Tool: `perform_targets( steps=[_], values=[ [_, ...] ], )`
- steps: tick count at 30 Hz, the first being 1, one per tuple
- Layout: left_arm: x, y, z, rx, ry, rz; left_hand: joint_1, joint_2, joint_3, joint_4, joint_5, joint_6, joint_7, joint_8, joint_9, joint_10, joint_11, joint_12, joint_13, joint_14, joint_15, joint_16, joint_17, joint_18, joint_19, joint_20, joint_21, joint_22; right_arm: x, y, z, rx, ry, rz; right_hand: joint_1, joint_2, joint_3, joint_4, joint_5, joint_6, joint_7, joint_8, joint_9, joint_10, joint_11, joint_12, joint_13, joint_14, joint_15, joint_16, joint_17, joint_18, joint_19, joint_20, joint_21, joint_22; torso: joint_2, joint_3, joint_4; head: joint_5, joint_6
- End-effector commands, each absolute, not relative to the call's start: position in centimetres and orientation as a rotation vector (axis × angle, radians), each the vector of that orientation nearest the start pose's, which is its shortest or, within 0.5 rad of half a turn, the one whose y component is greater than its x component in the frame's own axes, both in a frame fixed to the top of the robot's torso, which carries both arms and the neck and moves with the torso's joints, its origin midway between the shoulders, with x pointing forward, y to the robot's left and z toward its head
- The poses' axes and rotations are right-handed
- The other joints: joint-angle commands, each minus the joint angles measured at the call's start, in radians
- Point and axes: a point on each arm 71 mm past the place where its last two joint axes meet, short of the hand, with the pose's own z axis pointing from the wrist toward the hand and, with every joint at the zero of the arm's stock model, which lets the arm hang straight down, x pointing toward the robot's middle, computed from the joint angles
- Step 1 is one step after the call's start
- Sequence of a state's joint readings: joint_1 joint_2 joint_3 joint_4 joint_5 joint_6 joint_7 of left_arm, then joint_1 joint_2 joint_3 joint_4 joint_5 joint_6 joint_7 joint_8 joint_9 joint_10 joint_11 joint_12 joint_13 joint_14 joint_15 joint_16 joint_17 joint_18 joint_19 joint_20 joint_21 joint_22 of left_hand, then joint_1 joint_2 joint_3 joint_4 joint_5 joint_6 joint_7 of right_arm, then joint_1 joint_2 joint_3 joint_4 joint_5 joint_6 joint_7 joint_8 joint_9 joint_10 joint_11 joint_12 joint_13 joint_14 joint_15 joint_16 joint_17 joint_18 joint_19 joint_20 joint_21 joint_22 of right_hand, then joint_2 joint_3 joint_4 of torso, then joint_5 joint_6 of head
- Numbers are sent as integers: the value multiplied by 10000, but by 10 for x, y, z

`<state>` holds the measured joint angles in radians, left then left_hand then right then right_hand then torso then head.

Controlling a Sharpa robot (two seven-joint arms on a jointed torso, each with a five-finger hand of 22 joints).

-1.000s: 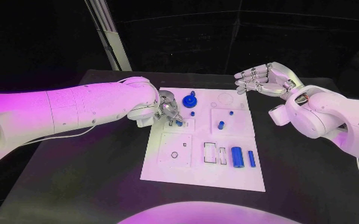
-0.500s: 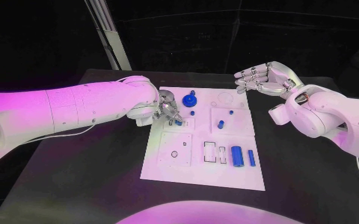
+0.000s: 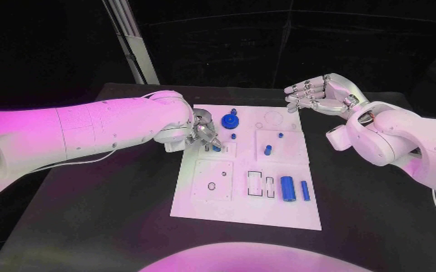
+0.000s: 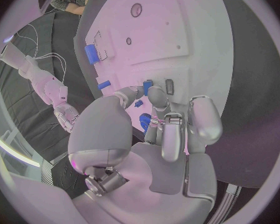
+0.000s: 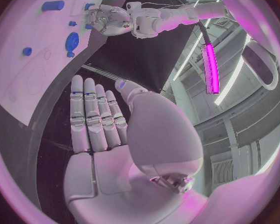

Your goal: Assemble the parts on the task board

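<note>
The task board [image 3: 250, 206] lies in the middle of the black tabletop [image 3: 118, 221], and every place here is given from it; the left hand [image 3: 201, 133] is down over the board's left edge, in its far half, with its fingers [image 4: 159, 100] curled in close over a small recess; a small blue part [image 3: 217, 148] sits right at the fingertips, but whether it is pinched between them or already standing in its seat cannot be told from these views; the right hand [image 3: 320, 97] hangs in the air beyond the board's far right corner, holding nothing, its fingers lying close side by side and bent partway at the tips.

Other blue pieces are spread over the board: a round knobbed piece [image 3: 230, 121] near the far edge, a small peg [image 3: 268, 150] about the middle, and a large blue cylinder [image 3: 288, 189] with a thinner one [image 3: 305, 191] beside it toward the near right.

By the look of it the step in hand is seating that small part in the recess by the left edge; the next move probably calls for a straight downward press with the part kept upright, then a gentle release so it is not dragged out; most of the assembly appears to remain.
</note>
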<state>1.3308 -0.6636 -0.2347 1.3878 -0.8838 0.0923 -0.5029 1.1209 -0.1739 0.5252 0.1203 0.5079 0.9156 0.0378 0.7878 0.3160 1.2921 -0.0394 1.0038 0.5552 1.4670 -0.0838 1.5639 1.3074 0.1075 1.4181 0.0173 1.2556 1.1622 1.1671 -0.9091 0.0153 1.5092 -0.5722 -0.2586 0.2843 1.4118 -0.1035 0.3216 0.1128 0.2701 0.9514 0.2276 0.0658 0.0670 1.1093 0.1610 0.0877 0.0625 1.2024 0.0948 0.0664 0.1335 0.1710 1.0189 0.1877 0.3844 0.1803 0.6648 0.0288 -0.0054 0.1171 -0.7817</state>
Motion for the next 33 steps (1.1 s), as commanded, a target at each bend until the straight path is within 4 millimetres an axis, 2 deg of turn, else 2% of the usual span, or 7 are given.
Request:
perform_targets(
  steps=[1,11,16,27,30,33],
  values=[
    [491,170,-241,-1941,24350,-4291,-43,116,1657,-1690,31,68,-21,31,-5,61,-1,57,43,1038,-92,69,2634,-171,93,5,62,24,487,-233,-171,5525,15870,13199,-119,12,0,-89,66,-67,13,-35,-12,-80,-9,-45,-11,-45,67,-37,-32,81,-1,61,-76,-25,0,-2,9,0,-8],
    [492,164,-241,-1697,24486,-4393,-274,249,1438,-1535,13,192,-82,-50,-15,234,-42,235,389,1038,-120,69,2634,-171,93,-15,58,40,486,-232,-171,5512,15891,13231,-119,12,0,-89,66,-67,13,-35,-12,-80,-9,-45,-11,-45,67,-37,-32,81,-1,61,-76,-25,-3,6,-18,-42,-33],
    [493,162,-242,-1617,24661,-4402,-515,448,1277,-1310,18,326,-118,-175,-59,364,-64,436,795,1038,-133,69,2634,-166,79,-28,21,14,485,-231,-171,5510,15910,13245,-119,12,0,-89,66,-67,13,-35,-12,-80,-9,-45,-11,-45,67,-37,-32,81,-1,61,-76,-25,3,12,-2,-84,-50],
    [493,160,-243,-1435,24929,-4315,-747,564,1076,-1145,12,546,-161,-378,-138,465,-94,582,1148,1038,-156,69,2634,-165,74,-47,0,16,484,-231,-170,5497,15937,13281,-131,17,1,-96,68,-75,16,-35,-12,-89,-5,-48,-11,-53,70,-36,-46,80,0,65,-90,-35,-7,8,4,-102,-55],
    [494,160,-243,-1475,24906,-4275,-918,614,878,-1001,-12,640,-169,-477,-177,482,-98,580,1194,1038,-159,69,2634,-167,74,-52,-9,18,484,-231,-170,5496,15936,13283,-144,18,-1,-98,68,-84,20,-36,-13,-97,0,-52,-11,-61,75,-37,-57,79,-2,69,-102,-43,-9,7,0,-106,-50],
    [495,160,-243,-1531,24871,-4229,-1287,620,324,-671,-63,780,-187,-590,-219,511,-106,604,1283,1038,-161,69,2634,-174,88,-56,-1,46,484,-231,-170,5494,15932,13287,-157,19,-4,-100,66,-92,24,-37,-13,-106,4,-55,-11,-69,80,-38,-68,78,-3,74,-114,-51,-8,7,-3,-114,-51]
  ],
)
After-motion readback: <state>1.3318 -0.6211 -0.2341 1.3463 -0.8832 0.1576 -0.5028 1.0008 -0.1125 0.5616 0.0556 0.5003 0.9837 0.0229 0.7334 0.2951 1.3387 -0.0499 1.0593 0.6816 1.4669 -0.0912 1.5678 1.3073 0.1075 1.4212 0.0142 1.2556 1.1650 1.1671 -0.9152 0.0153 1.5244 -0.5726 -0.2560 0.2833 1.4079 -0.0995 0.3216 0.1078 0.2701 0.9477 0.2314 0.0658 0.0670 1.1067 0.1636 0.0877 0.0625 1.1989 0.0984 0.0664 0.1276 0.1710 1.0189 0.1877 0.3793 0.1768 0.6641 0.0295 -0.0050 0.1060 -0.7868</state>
